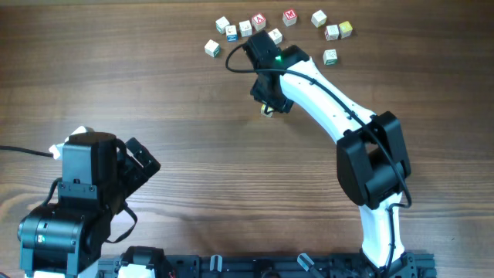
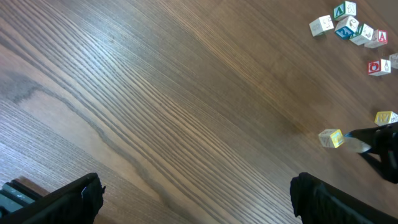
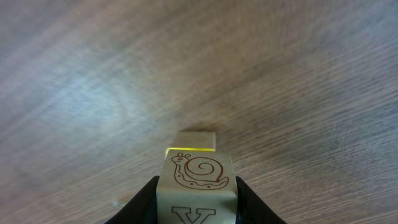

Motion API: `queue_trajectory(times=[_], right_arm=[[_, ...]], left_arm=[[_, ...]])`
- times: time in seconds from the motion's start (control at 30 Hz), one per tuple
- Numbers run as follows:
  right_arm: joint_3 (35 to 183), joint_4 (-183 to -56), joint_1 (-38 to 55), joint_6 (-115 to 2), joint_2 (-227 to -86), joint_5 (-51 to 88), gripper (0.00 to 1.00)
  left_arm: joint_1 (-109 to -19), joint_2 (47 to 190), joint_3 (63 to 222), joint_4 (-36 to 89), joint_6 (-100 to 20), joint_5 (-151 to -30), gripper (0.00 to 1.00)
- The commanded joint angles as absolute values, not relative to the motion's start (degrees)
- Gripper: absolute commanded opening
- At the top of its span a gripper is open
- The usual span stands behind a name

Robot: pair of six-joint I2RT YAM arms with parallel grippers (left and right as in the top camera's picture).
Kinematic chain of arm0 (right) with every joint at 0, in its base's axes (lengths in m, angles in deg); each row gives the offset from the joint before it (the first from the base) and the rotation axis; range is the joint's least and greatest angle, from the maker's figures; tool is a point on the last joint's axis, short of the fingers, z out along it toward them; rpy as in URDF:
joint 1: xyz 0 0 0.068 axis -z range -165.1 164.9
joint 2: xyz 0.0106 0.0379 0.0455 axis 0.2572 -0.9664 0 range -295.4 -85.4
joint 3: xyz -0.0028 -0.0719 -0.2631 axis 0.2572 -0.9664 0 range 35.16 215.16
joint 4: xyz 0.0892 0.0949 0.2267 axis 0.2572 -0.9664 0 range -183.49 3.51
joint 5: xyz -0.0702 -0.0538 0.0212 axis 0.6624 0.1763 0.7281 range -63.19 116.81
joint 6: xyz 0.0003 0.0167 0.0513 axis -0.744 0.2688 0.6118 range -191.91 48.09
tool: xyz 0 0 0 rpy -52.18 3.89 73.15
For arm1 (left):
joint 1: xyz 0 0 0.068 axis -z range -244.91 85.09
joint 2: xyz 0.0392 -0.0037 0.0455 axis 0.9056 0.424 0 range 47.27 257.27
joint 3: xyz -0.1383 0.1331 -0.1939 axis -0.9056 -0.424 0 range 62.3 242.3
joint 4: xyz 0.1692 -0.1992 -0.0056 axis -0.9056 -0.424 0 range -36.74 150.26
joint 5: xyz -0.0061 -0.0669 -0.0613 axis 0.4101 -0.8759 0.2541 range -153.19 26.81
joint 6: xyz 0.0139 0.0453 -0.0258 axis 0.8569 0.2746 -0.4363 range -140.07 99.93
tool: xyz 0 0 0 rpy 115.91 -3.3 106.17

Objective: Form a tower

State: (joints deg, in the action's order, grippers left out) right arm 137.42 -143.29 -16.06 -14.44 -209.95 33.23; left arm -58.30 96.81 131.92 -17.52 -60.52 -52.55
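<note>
My right gripper [image 3: 197, 198] is shut on a pale wooden cube [image 3: 198, 180] with a brown snail drawing and a letter V. Just beyond and below it on the table lies a yellow-edged cube [image 3: 198, 140], the only piece of the tower in view. I cannot tell whether the two cubes touch. From overhead the right gripper [image 1: 268, 99] hides the held cube, and the yellow-edged cube [image 1: 268, 113] peeks out beneath it. It also shows in the left wrist view as the yellow-edged cube [image 2: 331, 138]. My left gripper [image 2: 196, 199] is open and holds nothing, far off at the near left [image 1: 143, 165].
Several loose letter cubes [image 1: 259, 20] lie scattered along the far edge, from one cube [image 1: 212, 48] at the left to a green-marked cube [image 1: 329, 55] at the right. A black cable [image 1: 23, 150] runs off the left side.
</note>
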Motion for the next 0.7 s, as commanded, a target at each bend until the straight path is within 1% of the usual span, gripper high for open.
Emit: queue_trajectory(times=[0.0, 0.2, 0.23, 0.27, 0.3, 0.33, 0.37, 0.4, 0.5, 0.53, 0.6, 0.67], right_arm=[[136.0, -141.8, -16.2, -13.4, -209.9, 31.4, 0.35], [136.0, -141.2, -16.2, -13.4, -211.2, 30.8, 0.38], [136.0, -141.1, -16.2, -13.4, -211.6, 30.8, 0.43], [136.0, -141.0, -16.2, -13.4, -211.6, 30.8, 0.53], [136.0, -140.7, -16.2, -13.4, -211.6, 30.8, 0.65], [136.1, -140.5, -16.2, -13.4, -211.6, 30.7, 0.74], [136.1, -140.5, -16.2, -13.4, -211.6, 30.5, 0.92], [136.1, -140.5, -16.2, -13.4, -211.6, 30.1, 1.0], [135.9, -140.5, -16.6, -14.0, -211.7, 30.0, 0.98], [135.9, -140.5, -16.7, -14.7, -212.3, 30.1, 0.94], [135.9, -140.5, -16.7, -14.7, -213.7, 30.1, 0.9], [135.9, -140.5, -16.7, -14.7, -215.4, 30.1, 0.82]], left_arm=[[-58.7, 96.8, 131.7, -17.4, -61.3, -52.7, 1.0], [-58.7, 96.8, 131.7, -17.4, -61.3, -52.6, 1.0], [-58.7, 96.8, 131.7, -17.4, -61.3, -52.7, 1.0], [-58.7, 96.8, 131.7, -17.4, -61.3, -52.7, 1.0], [-58.7, 96.8, 131.7, -17.4, -61.3, -52.7, 1.0], [-58.7, 96.8, 131.7, -17.4, -61.3, -52.7, 1.0], [-58.7, 96.8, 131.7, -17.4, -61.3, -52.7, 1.0], [-58.7, 96.8, 131.7, -17.4, -61.3, -52.7, 1.0], [-58.6, 96.8, 131.7, -17.4, -61.3, -52.7, 1.0], [-58.7, 96.8, 131.7, -17.4, -61.3, -52.7, 1.0], [-58.6, 96.8, 131.7, -17.4, -61.3, -52.7, 1.0], [-58.7, 96.8, 131.7, -17.4, -61.3, -52.7, 1.0]])
